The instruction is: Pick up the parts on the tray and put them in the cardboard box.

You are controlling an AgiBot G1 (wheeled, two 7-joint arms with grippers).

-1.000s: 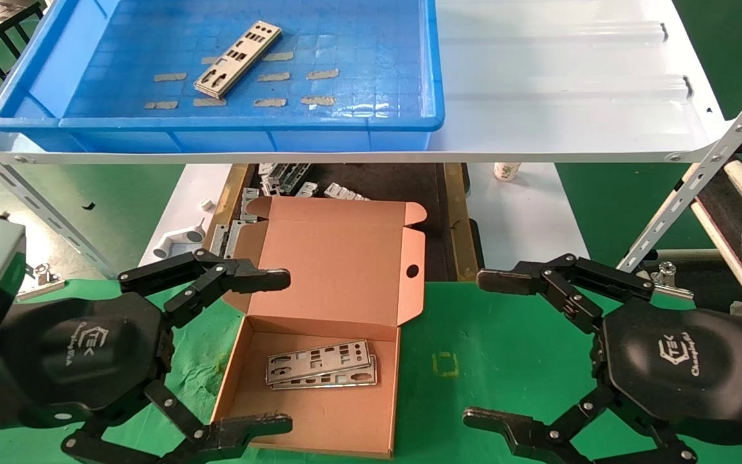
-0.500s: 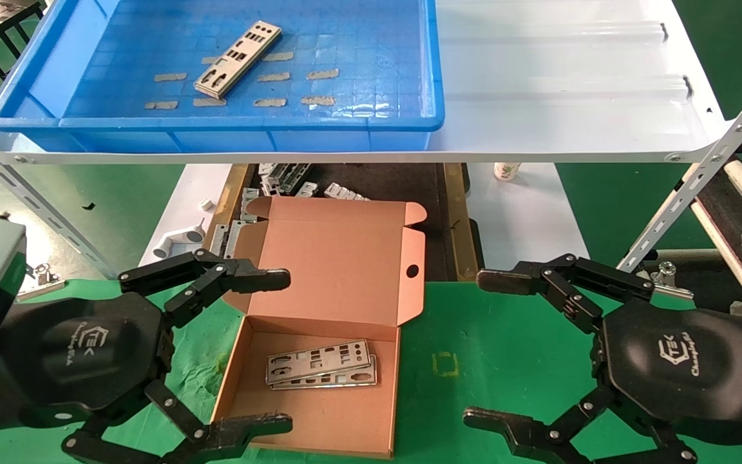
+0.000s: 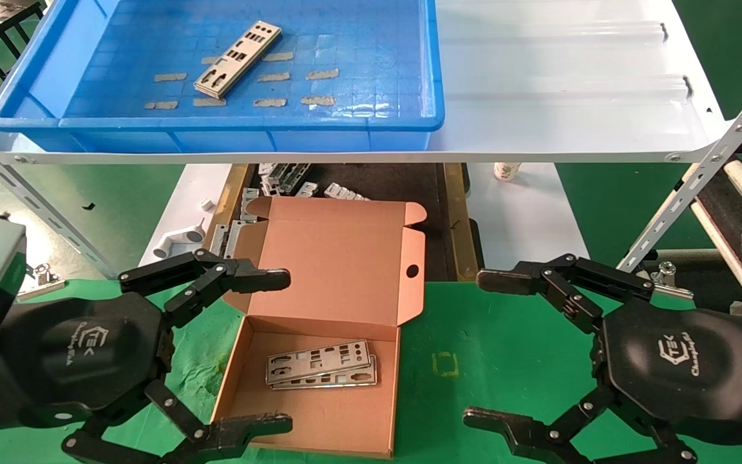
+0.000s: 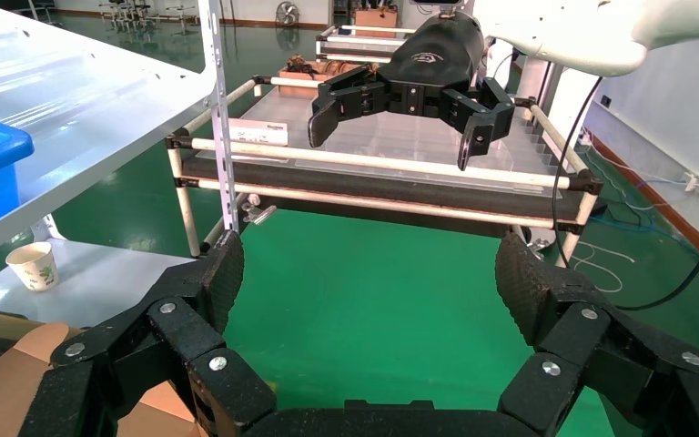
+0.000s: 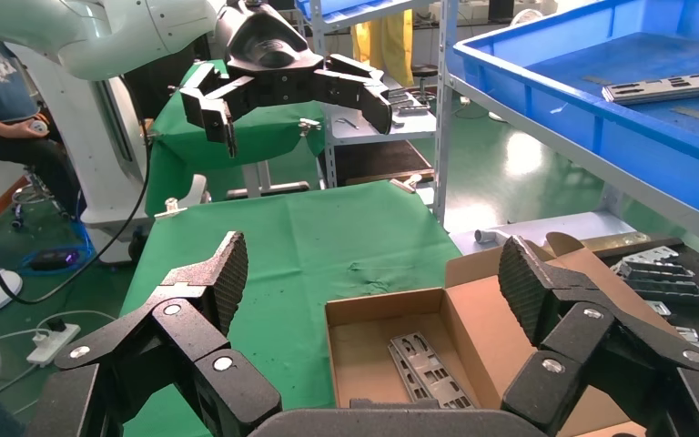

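Green cloth bears the cardboard box (image 3: 339, 322) with two parts (image 3: 319, 364); one part (image 3: 237, 58) in the tray (image 3: 216, 122); both tools spread apart.

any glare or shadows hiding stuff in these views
Head view: overhead light glares on the white shelf sheet and the tray floor, yet the part there reads clearly. Right wrist view: the cardboard box interior is evenly lit, plates visible.

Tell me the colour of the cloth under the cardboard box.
Green. The cloth under the cardboard box shows best in the head view.
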